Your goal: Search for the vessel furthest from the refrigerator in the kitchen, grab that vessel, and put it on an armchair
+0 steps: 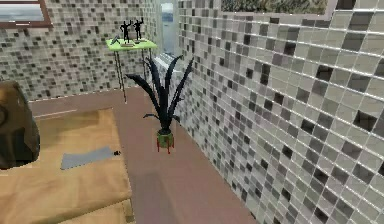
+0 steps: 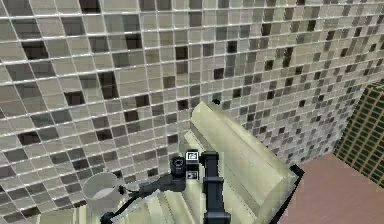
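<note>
While a plant (image 1: 163,100) stands ahead, the claw (image 2: 126,189) shows sideways at a grey bowl (image 2: 100,185), hold unclear.

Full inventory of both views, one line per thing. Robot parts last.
tiled wall: grey-beige mosaic, forward view's back and right
side table: 1, lime-green top, far end by the wall
figurines: small group, dark, on the side table
potted plant: 1, long dark leaves, on the floor, centre
wooden surface: 1, light brown, lower left
flat slab: 1, grey, on the wooden surface
round object: 1, dark brown, left edge
upholstered seat: 1, pale, arm side view's centre
vessel: 1, grey, bowl-shaped, lower left
arm: 1, dark bar, bottom edge
fingers: 2, thin, dark, by the vessel; cannot tell whether it is held
</note>
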